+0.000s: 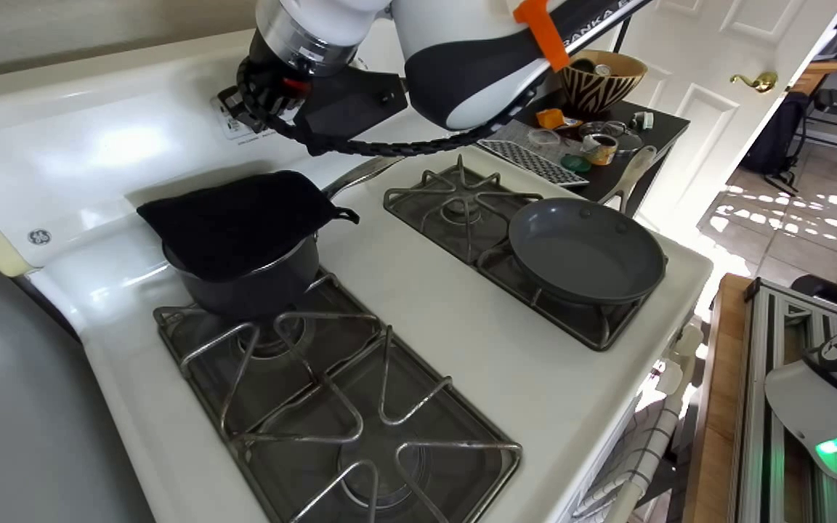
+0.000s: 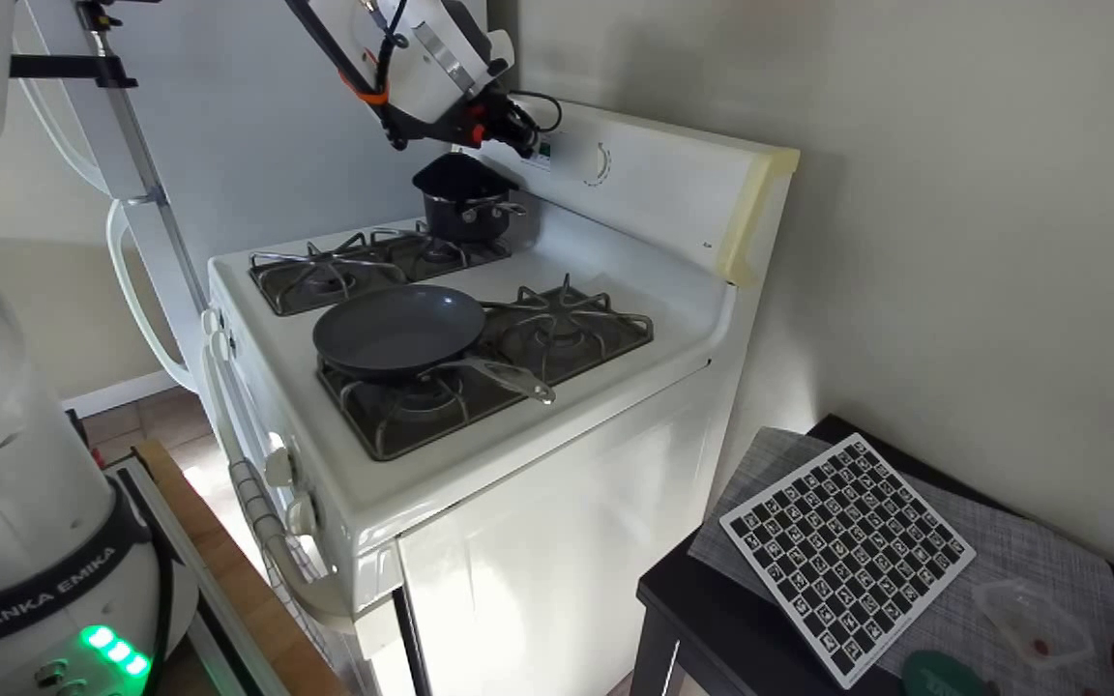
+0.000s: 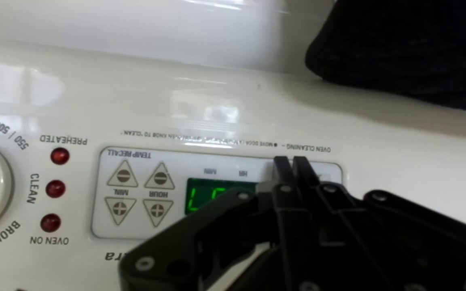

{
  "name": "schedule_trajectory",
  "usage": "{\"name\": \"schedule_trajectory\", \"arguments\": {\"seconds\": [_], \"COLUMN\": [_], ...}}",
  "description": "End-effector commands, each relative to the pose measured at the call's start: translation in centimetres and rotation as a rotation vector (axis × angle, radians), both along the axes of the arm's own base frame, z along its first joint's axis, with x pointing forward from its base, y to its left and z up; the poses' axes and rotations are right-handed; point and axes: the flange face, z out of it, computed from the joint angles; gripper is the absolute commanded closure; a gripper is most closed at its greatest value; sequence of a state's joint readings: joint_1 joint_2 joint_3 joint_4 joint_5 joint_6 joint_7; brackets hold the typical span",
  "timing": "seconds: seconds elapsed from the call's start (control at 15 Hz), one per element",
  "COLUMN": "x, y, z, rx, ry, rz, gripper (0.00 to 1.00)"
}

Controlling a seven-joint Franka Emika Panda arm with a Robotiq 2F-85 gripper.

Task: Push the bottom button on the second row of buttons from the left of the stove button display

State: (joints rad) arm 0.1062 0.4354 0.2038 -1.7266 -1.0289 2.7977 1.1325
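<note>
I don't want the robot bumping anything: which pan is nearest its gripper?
The saucepan under a black cloth, at the back of the stove, below the gripper; the frying pan is uncovered, farther away at the front.

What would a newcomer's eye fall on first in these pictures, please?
Probably the closed black gripper, over the right part of the pale rectangular button display with a green-lit clock screen in the wrist view. Next come the dark round frying pan at the front of the white stove and the dark pot at its back, under a black cloth.
</note>
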Motion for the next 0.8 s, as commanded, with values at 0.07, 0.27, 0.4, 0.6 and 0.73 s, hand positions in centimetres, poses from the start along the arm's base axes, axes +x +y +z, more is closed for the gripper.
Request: {"name": "schedule_trajectory", "arguments": {"seconds": [0.07,0.27,0.4,0.6,0.73], "x": [0.41,0.47,0.52,0.64,0.80], "y": [0.47,0.46,0.46,0.41,0.36], "z": [-0.66,-0.75,-0.66,-0.50,-0.42], "rx": [0.006,0.004,0.003,0.004,0.004], "ry": [0.000,-0.003,-0.006,-0.011,-0.013], "rz": [-0.011,-0.009,-0.008,-0.008,-0.009], "gripper": [1.00,1.00,1.00,1.00,1.00]}}
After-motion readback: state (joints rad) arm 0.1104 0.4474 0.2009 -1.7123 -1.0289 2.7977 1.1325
